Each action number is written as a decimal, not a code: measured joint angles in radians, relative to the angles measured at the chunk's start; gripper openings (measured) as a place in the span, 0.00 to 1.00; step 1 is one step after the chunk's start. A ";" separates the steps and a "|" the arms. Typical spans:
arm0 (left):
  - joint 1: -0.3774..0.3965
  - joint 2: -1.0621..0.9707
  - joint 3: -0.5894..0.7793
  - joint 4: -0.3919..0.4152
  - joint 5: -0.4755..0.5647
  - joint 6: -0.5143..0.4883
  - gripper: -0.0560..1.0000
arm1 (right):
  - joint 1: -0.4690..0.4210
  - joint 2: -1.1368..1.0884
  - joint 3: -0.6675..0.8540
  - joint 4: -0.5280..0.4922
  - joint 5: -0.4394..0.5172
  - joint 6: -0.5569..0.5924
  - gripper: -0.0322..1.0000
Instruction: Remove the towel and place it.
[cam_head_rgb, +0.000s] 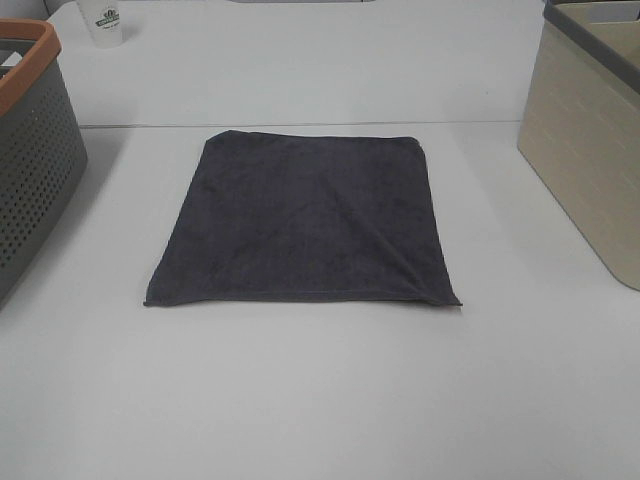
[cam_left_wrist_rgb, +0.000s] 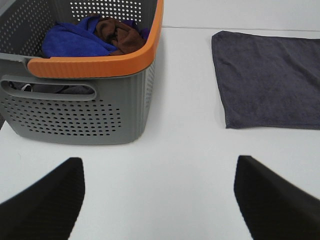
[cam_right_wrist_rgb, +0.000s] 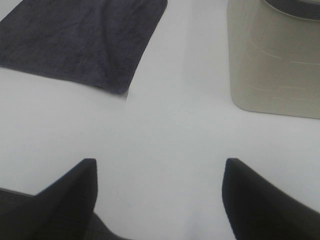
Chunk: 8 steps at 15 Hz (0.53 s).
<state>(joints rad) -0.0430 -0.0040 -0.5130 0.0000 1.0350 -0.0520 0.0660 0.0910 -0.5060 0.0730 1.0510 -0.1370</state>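
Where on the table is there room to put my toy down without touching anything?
The widest bare patch is the near strip of table in front of the towel. Narrower lanes run between the towel and the grey basket, and between the towel and the beige basket. The far left corner, by the paper cup, is tighter.

Exterior high cam sits above the near edge of the table (cam_head_rgb: 320, 400), tilted down and forward, with the towel (cam_head_rgb: 305, 220) centred in frame. Left wrist cam is low over the table on the towel's left, facing forward past its own open fingers (cam_left_wrist_rgb: 45, 205), close to the grey basket (cam_left_wrist_rgb: 85, 110). Right wrist cam mirrors it on the towel's right, close to the beige basket (cam_right_wrist_rgb: 272, 70); all three views share the towel.
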 joint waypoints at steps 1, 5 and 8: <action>0.000 -0.001 0.000 -0.005 0.000 0.000 0.77 | 0.000 -0.030 0.000 0.000 -0.001 0.000 0.71; 0.000 -0.001 0.000 0.000 0.001 0.000 0.77 | 0.000 -0.095 0.000 0.000 0.000 0.001 0.71; 0.000 -0.001 0.000 0.000 0.002 0.000 0.77 | 0.000 -0.095 0.000 0.000 0.000 0.001 0.71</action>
<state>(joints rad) -0.0430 -0.0050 -0.5130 0.0000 1.0370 -0.0520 0.0660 -0.0040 -0.5060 0.0730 1.0510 -0.1360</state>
